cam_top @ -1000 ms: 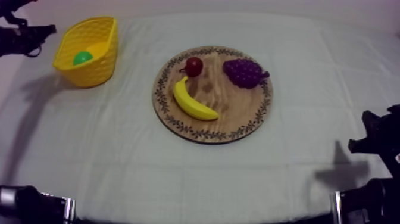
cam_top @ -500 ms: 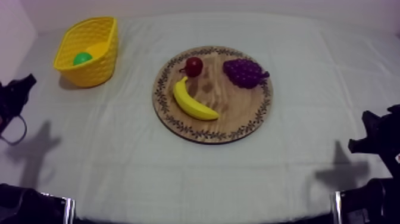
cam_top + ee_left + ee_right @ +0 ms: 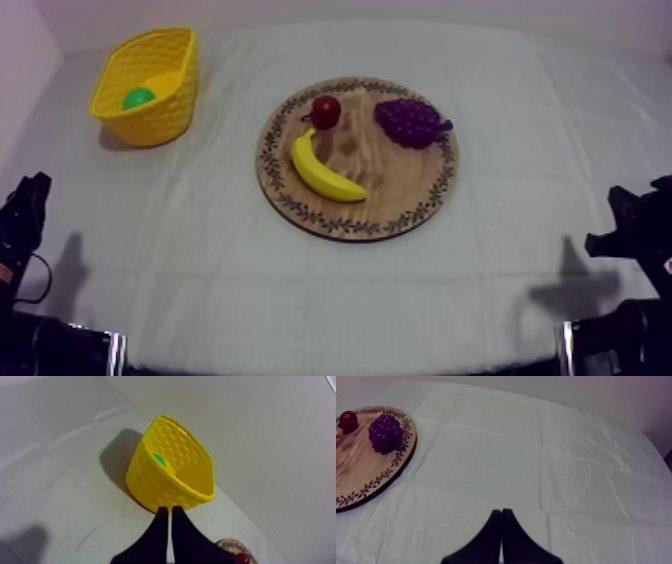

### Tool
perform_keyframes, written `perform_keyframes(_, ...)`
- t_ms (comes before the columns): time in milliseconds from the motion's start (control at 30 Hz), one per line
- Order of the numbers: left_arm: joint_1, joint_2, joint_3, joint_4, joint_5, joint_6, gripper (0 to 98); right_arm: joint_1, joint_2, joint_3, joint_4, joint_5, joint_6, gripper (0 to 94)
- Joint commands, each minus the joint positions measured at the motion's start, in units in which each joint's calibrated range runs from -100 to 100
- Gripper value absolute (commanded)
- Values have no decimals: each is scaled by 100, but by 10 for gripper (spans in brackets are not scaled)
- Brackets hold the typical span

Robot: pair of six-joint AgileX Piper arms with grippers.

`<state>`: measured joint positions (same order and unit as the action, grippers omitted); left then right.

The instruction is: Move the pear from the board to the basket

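Pear (image 3: pixel 138 97) in the yellow basket (image 3: pixel 152 125), clear of both sets of jaws.
The left gripper (image 3: pixel 167 510) has its 2 fingers pressed together in a narrow wedge, gripping nothing, tips aimed at the basket's near wall with the pear beyond it. The right gripper (image 3: pixel 501 512) is likewise closed and empty over the cloth (image 3: pixel 546 451), beside the wooden board (image 3: pixel 400 190) carrying the banana (image 3: pixel 325 172), grapes (image 3: pixel 410 120) and small red fruit (image 3: pixel 325 110).

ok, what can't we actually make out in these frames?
- Green fruit in the yellow woven basket: top and left wrist views, the basket wall hides most of it; shape unclear.
- Round wooden board with patterned rim: left wrist view, cut off by the picture edge beside the left gripper.
- Same board: right wrist view, partly cut off by the picture edge.
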<state>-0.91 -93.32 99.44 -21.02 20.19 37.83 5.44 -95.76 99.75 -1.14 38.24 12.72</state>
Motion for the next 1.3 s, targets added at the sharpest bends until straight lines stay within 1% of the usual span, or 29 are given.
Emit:
perform_keyframes(0, -57, -417, 24, 1545, 523, -2783, 2, -1, 1, 3, 0, -2, -2, 3)
perform_keyframes(33, -98, -487, 30, 1654, 633, -2914, 2, -1, 1, 3, 0, -2, -3, 3)
perform_keyframes(100, -169, -571, 38, 1784, 804, -3072, 1, 1, 1, 3, 0, -2, -2, 3)
perform_keyframes(233, -279, -632, 43, 1879, 973, -3170, 1, 0, 1, 3, 0, -2, -1, 3)
perform_keyframes(300, -325, -642, 44, 1894, 1005, -3105, 1, 0, 1, 3, 0, -2, 0, 3)
perform_keyframes(467, -361, -649, 45, 1907, 1031, -2794, 1, -1, 1, 3, 0, -2, 0, 3)
perform_keyframes(567, -366, -650, 45, 1908, 1034, -2676, 1, -1, 1, 3, 0, -2, 0, 3)
perform_keyframes(1267, -369, -651, 45, 1909, 1036, -2627, 1, -1, 1, 3, 0, -2, 0, 3)
